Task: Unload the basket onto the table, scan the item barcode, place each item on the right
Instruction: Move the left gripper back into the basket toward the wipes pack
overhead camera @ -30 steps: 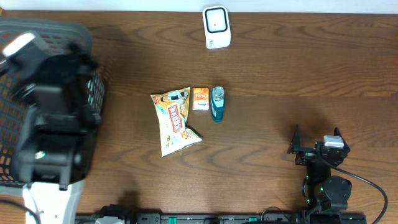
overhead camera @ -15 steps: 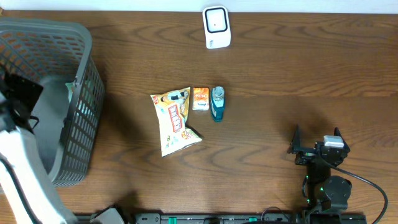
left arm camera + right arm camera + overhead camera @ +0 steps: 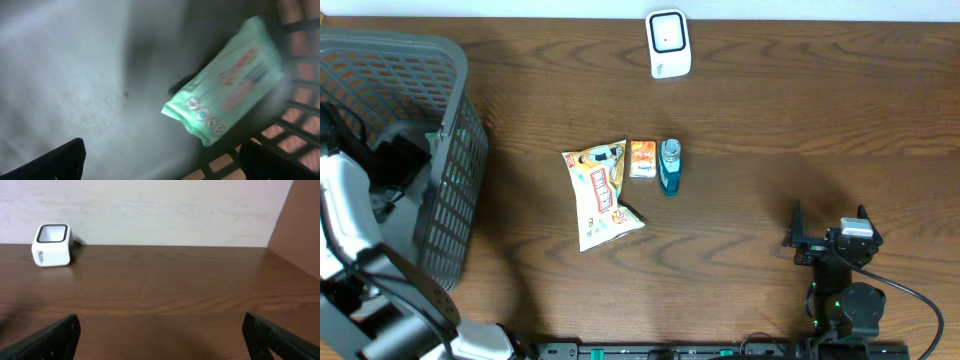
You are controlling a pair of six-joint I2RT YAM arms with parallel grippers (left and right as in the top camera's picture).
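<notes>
A mint-green packet (image 3: 225, 85) lies blurred on the grey floor of the basket (image 3: 445, 210), against its lattice wall. My left gripper (image 3: 162, 170) hovers open just above and short of it, nothing between its fingers (image 3: 55, 160). In the overhead view the left arm (image 3: 390, 165) reaches down into the basket at the far left. The white barcode scanner (image 3: 669, 44) stands at the table's far edge and also shows as the scanner (image 3: 51, 245) in the right wrist view. My right gripper (image 3: 830, 240) rests open and empty near the front right.
A yellow snack bag (image 3: 600, 193), a small orange box (image 3: 642, 158) and a teal bottle (image 3: 669, 166) lie together mid-table. The basket's lattice wall (image 3: 295, 125) stands close on the right of the left gripper. A wall rises behind the scanner.
The left arm has dropped from high over the basket down into it, toward the green packet. The right arm and the items on the table have not moved.
</notes>
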